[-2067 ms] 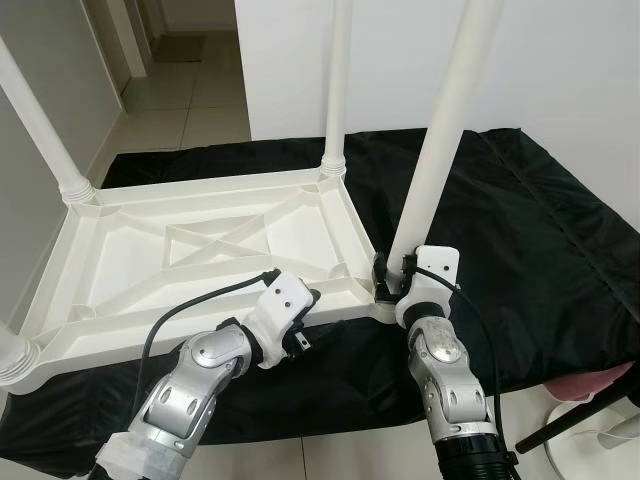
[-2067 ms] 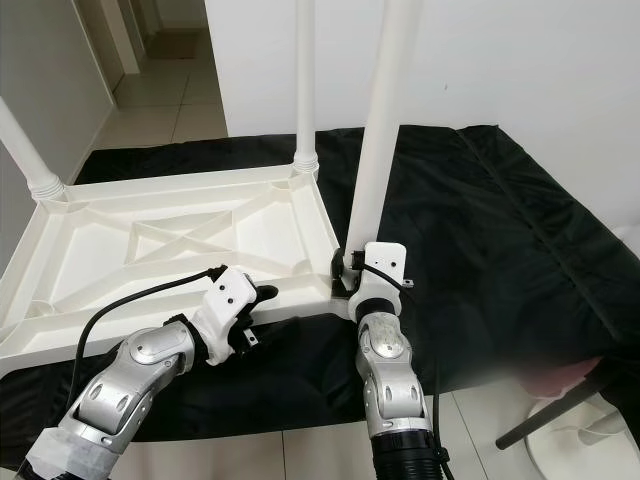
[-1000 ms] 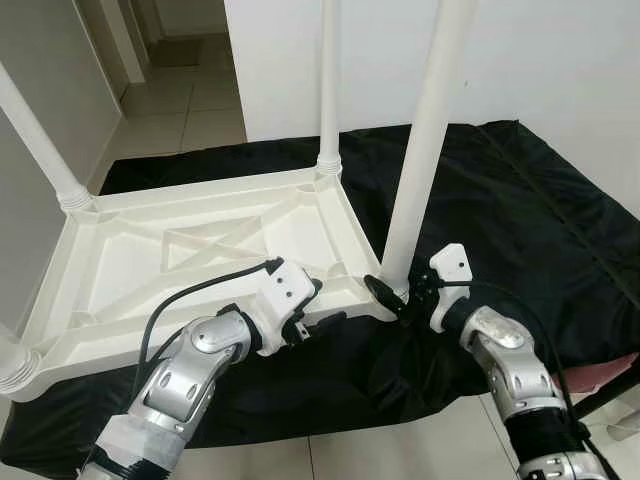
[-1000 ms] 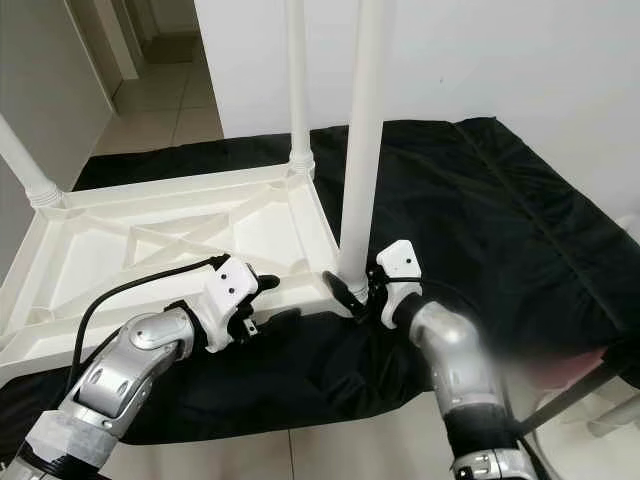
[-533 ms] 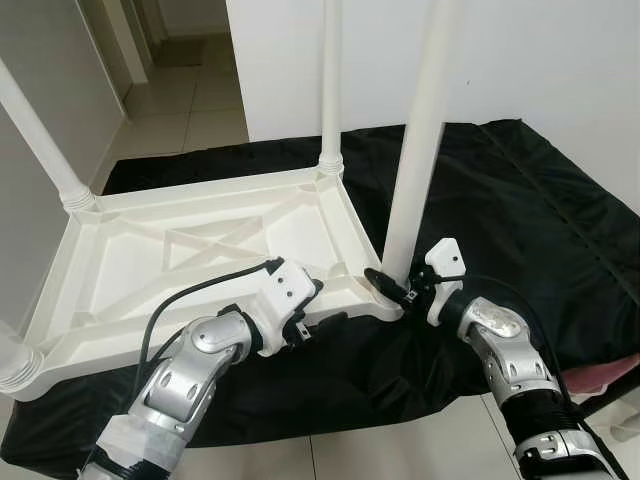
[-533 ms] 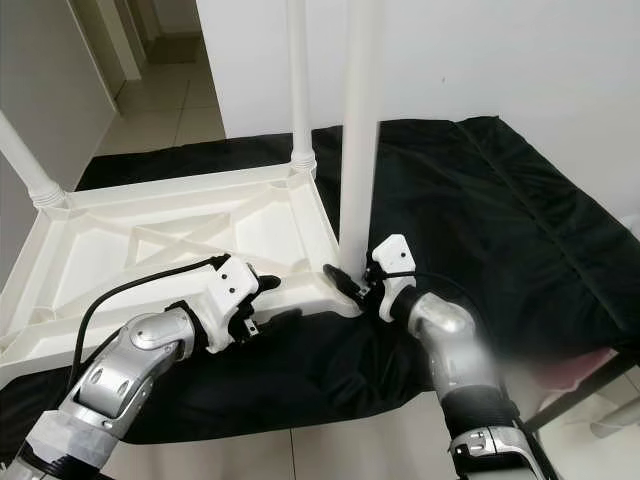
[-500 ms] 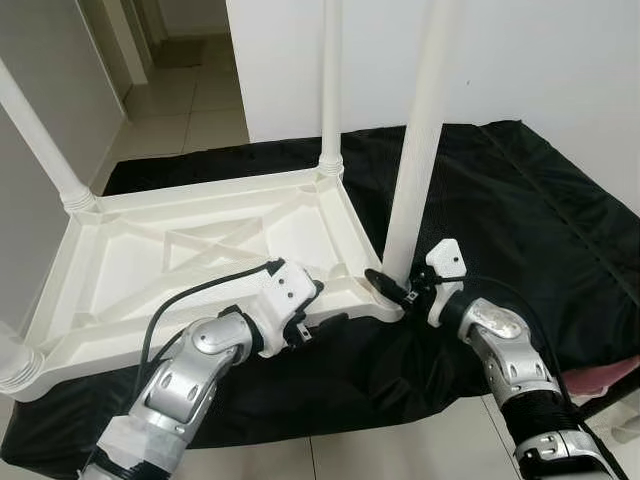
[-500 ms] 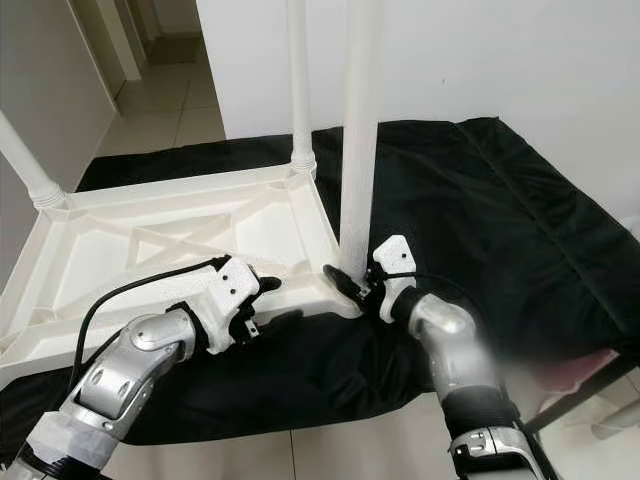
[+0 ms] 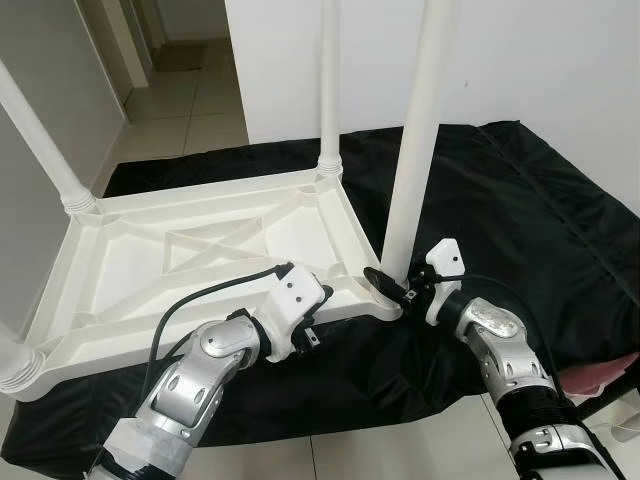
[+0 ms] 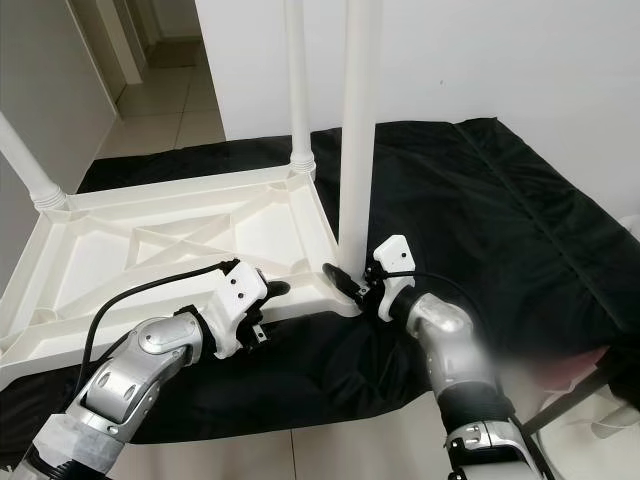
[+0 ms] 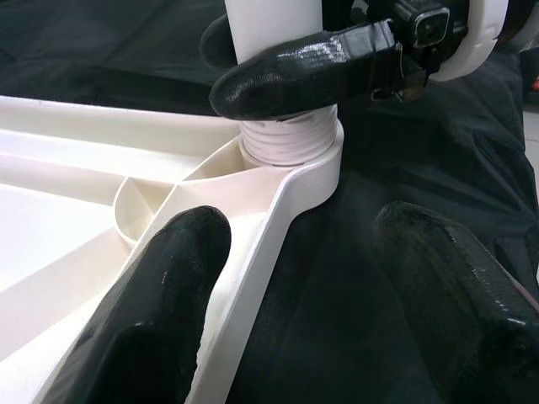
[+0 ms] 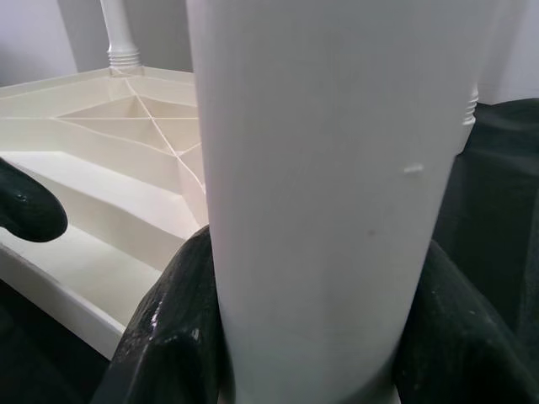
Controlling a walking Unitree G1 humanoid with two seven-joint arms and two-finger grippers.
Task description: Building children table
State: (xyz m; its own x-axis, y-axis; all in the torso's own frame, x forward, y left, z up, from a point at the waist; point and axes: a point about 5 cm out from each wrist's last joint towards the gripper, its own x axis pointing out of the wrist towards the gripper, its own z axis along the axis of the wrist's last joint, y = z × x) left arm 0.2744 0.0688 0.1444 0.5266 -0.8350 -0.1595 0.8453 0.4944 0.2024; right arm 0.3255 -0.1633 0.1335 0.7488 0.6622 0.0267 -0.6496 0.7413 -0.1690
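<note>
A white plastic children's table [image 9: 200,250] lies upside down on a black cloth, its legs pointing up. My right gripper [image 9: 393,285] is shut on the base of the near right leg [image 9: 415,150], just above its threaded socket [image 11: 290,143]. In the right wrist view both black fingers [image 12: 173,337] press against that leg [image 12: 324,185]. My left gripper [image 9: 308,328] is open and straddles the table's near rim [image 11: 278,219] close to that corner. One of its fingers [image 11: 160,311] is inside the rim and the other is outside, over the cloth.
Three more legs stand up: far [image 9: 330,90], left [image 9: 40,130] and near left [image 9: 10,360]. The black cloth [image 9: 520,200] reaches right, with a white wall behind. Tiled floor [image 9: 190,110] runs to the back left. A pink object [image 9: 600,375] sits at the lower right.
My left gripper has slid right along the near rim toward the corner. My right gripper keeps its hold on the leg, which now stands a little more upright.
</note>
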